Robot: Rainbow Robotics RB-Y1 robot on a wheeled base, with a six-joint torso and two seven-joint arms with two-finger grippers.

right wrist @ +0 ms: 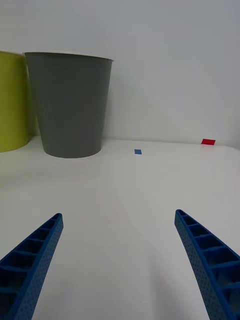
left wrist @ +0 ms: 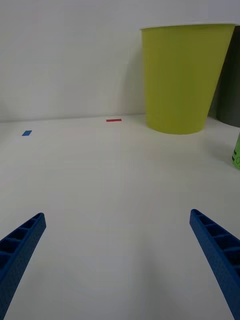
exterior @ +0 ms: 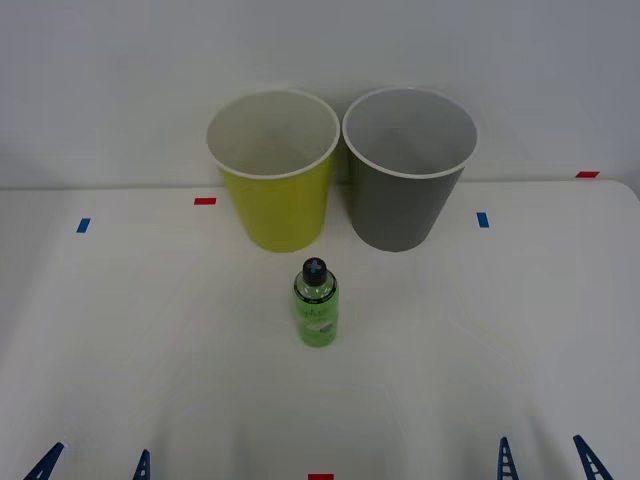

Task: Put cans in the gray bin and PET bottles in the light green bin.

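Note:
A small green PET bottle (exterior: pixel 316 303) with a black cap stands upright at the table's middle, just in front of the two bins. Behind it to the left stands the light green bin (exterior: pixel 275 170), upright with a whitish inside; the gray bin (exterior: pixel 408 168) stands beside it on the right. No cans are in view. My left gripper (exterior: pixel 95 466) rests open at the near left edge of the table, with the light green bin (left wrist: pixel 181 77) ahead of it. Over at the near right, my right gripper (exterior: pixel 545 462) is open too, facing the gray bin (right wrist: pixel 70 105).
Small blue tape marks (exterior: pixel 83 225) (exterior: pixel 483 219) and red ones (exterior: pixel 205 201) (exterior: pixel 587 174) lie on the white table (exterior: pixel 150 330). A further red mark (exterior: pixel 320 477) sits at the near edge. A plain wall rises behind the bins.

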